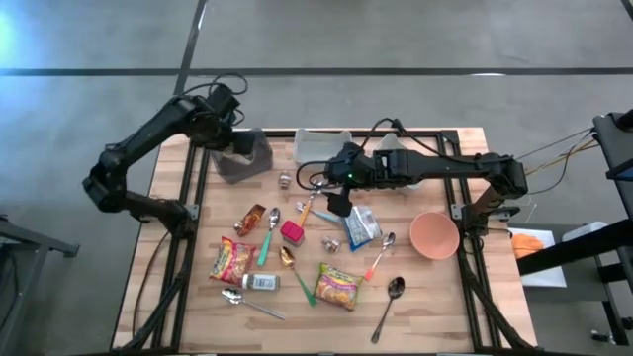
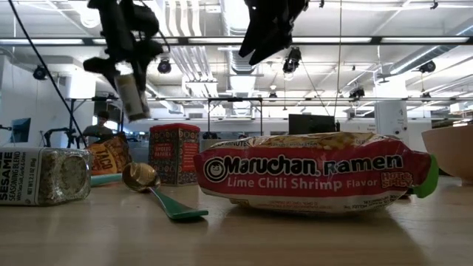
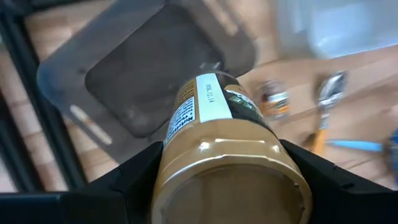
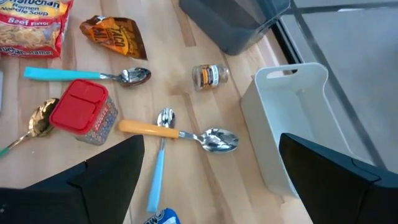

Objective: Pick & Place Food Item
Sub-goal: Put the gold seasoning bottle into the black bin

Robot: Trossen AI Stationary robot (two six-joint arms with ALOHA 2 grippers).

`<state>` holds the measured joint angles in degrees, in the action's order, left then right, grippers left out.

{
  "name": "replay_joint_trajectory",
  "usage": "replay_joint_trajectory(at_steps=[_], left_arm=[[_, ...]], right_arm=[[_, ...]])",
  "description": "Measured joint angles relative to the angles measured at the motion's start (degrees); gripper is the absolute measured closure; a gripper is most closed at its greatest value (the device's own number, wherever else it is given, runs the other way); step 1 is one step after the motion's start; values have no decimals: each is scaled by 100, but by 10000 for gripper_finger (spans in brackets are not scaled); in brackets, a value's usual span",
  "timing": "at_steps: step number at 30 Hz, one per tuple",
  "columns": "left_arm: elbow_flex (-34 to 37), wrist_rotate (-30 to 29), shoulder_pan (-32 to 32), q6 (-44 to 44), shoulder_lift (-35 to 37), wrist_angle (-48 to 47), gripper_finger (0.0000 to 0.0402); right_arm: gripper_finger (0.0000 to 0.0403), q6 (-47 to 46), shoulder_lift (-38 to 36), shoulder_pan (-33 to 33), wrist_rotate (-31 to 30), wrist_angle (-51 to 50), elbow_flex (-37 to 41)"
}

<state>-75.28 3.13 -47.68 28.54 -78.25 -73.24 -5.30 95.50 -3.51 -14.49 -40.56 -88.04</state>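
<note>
Left end effector (image 3: 224, 186) gripped a peanut butter jar (image 3: 227, 155) above the grey bin (image 1: 244, 155); right end effector (image 1: 339, 206) hung wide open, empty, over clutter. Counter (image 1: 435, 307) held three ramen packs (two orange, one blue) and seven spoons.

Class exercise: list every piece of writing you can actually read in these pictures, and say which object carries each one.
"Maruchan Ramen", "Lime Chili Shrimp Flavor": ramen packet at the front of the low view.
"SESAME SEASONING BLEND": seasoning jar lying on its side.
"Noodle Soup", "Beef Flavor": second ramen packet in the right wrist view.
Too blurred to read: the red canister, the orange snack bag, the jar in the left hand, and the small jar.
</note>
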Motion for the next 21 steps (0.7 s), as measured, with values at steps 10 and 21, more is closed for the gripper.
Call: replay_joint_trajectory(at_steps=[10,21], left_arm=[[30,-237,-361,-367,-966,-63,135],[94,-316,-728,-1299,-1277,-52,135]], right_arm=[[33,-33,0,28,1,-122,10],[33,-33,0,28,-1,-122,10]])
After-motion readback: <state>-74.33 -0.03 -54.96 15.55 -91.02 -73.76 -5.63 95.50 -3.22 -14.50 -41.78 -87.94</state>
